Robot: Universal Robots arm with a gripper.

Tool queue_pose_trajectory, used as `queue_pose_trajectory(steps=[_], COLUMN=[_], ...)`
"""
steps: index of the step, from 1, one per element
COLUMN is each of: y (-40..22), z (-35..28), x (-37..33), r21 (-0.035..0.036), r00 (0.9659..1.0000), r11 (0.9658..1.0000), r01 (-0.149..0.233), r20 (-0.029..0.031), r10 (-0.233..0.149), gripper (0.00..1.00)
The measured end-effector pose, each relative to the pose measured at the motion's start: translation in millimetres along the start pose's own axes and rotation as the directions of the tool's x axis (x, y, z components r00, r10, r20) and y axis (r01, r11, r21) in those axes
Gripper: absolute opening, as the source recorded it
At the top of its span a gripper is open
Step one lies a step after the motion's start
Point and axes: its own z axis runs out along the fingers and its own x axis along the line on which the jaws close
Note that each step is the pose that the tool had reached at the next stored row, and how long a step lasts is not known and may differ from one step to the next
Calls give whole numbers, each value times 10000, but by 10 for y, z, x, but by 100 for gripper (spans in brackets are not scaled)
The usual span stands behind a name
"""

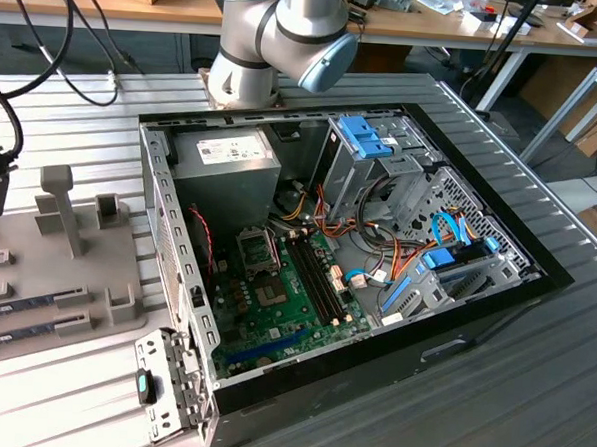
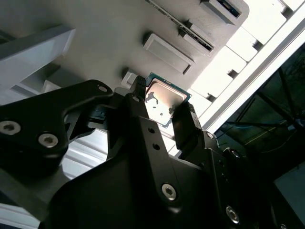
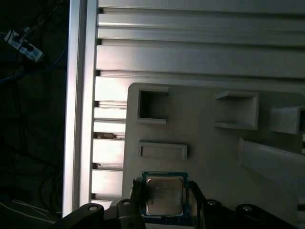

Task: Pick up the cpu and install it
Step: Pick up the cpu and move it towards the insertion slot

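Gripper (image 3: 165, 204) closed on the cpu (image 3: 164, 194): in both wrist views the two black fingers (image 2: 183, 121) sit on opposite edges of the chip, silvery lid up with its green rim showing. Contact looks firm on both sides, and the chip is lifted clear of the plate. Cpu (image 2: 164, 98) is over the grey holder plate (image 3: 205, 138), near its edge, just beside a shallow rectangular pocket (image 3: 162, 150). The plate lies on the ribbed aluminium table (image 3: 190, 57).

Exterior view: arm base (image 1: 278, 32) behind the open computer case (image 1: 495, 294). Inside it are the green motherboard (image 1: 274, 317) and the cpu socket (image 1: 257, 249). The holder plate (image 1: 86, 262) is at the exterior view's left, well apart from the socket.
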Motion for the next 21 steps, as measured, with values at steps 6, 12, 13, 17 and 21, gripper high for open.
queue_pose_trajectory(steps=[6,12,13,17,21], y=[-1,-3,-3,-4,-5], z=[-49,-93,-103,-140,-164], x=[1,1,2,2,3], r21=[0,1,0,0,0], r00=[10000,10000,10000,10000,10000], r11=[10000,10000,10000,10000,10000], r01=[-1,1,0,0,0], r20=[1,-1,0,0,1], r10=[1,-1,0,0,0], gripper=[47,47,47,47,47])
